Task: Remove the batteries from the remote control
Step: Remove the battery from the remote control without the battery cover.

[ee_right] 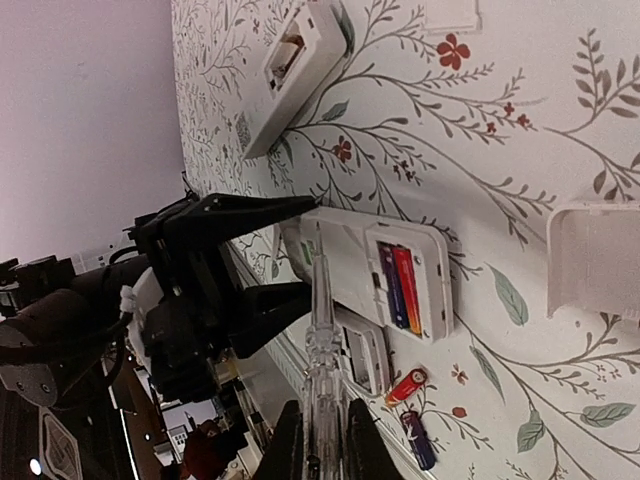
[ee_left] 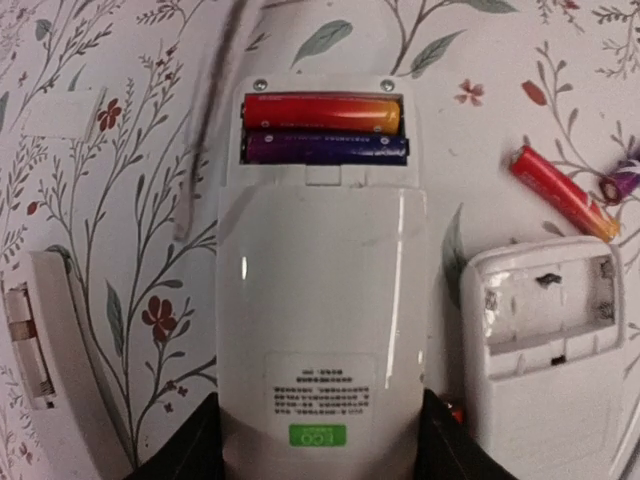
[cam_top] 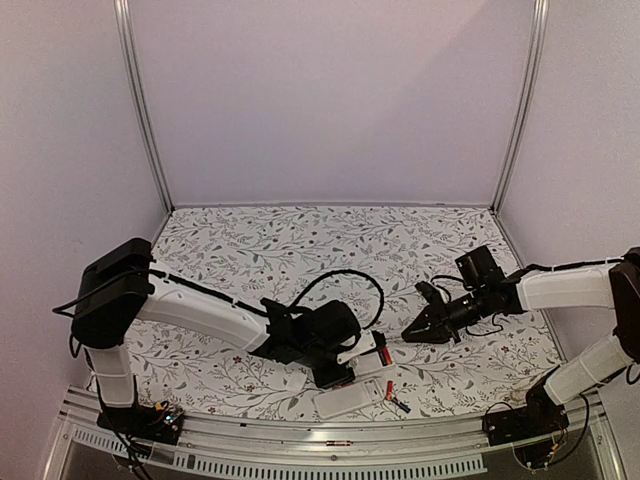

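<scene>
1. We count two batteries (ee_left: 322, 130), one red-orange and one dark, side by side in the open bay of the remote (ee_left: 320, 300).
2. The left gripper (ee_left: 320, 450) clamps the remote's sides, jaws partly spread.
3. Two loose cells (ee_left: 560, 192) lie near a second, emptied remote (ee_left: 545, 350).
4. The right gripper (ee_right: 320, 430) is closed on a thin clear stick (ee_right: 318, 330).
5. The table (cam_top: 300, 250) is floral-patterned, and the walls (cam_top: 330, 100) are plain.

The counter (cam_top: 300, 240) is covered with a white cloth printed with grey leafy vines and small red flowers, and a ribbed metal rail (cam_top: 300, 445) runs along its near edge. A plain pale lilac back wall (cam_top: 330, 100), left wall (cam_top: 60, 150) and right wall (cam_top: 590, 130) close it in, with slim metal posts (cam_top: 140, 100) at both back corners. The light is soft and even, casting only faint shadows
</scene>
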`<state>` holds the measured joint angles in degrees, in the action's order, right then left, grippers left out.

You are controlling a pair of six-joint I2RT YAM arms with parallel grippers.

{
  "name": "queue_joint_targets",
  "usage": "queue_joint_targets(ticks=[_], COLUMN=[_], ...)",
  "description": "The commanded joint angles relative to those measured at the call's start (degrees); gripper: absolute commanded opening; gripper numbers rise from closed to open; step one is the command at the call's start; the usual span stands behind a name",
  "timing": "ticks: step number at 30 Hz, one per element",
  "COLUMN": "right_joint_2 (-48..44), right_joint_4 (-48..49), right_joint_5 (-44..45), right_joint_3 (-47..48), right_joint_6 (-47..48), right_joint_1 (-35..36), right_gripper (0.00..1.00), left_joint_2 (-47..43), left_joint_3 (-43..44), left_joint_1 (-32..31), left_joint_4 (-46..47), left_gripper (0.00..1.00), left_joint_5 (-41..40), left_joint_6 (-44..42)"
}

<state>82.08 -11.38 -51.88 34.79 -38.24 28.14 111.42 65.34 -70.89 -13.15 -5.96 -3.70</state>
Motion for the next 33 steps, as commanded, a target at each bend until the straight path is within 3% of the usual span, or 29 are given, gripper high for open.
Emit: queue_joint_targets(ticks=[1,9,16,21,33], right_joint_2=[-4.5,-12.4,-15.8,-15.4,-10.3], right_joint_4=[3.9,-20.9,-32.8,-34.9,-33.9], right_joint_5=[-2.0,20.4,24.7,24.7,23.9], right_joint_3=[-0.8,4.7,9.5,12.1,12.6], right_joint_6=[-3.0,9.1,18.9,21.7,20.5], right_joint_1=[-1.5,-1.9,0.6,4.1,9.6], right_gripper=[0.0,0.0,0.0,0.0,0.0], left_joint_2=[3.4,2.1,0.7,0.0,0.4], left_joint_3=[-1.2,-1.9,-0.8,-1.3,-1.0], left_joint_1=[-1.4,-1.1,1.1,2.4,4.0], left_joint_4=[-1.5,-0.7,-2.7,-4.2,-5.2], left_gripper=[0.17,0.18,0.23,0.22,0.19], left_joint_5=[6.6,4.6,11.5,14.7,15.3], left_joint_6=[-3.0,-4.4,-10.3,-14.8,-16.1])
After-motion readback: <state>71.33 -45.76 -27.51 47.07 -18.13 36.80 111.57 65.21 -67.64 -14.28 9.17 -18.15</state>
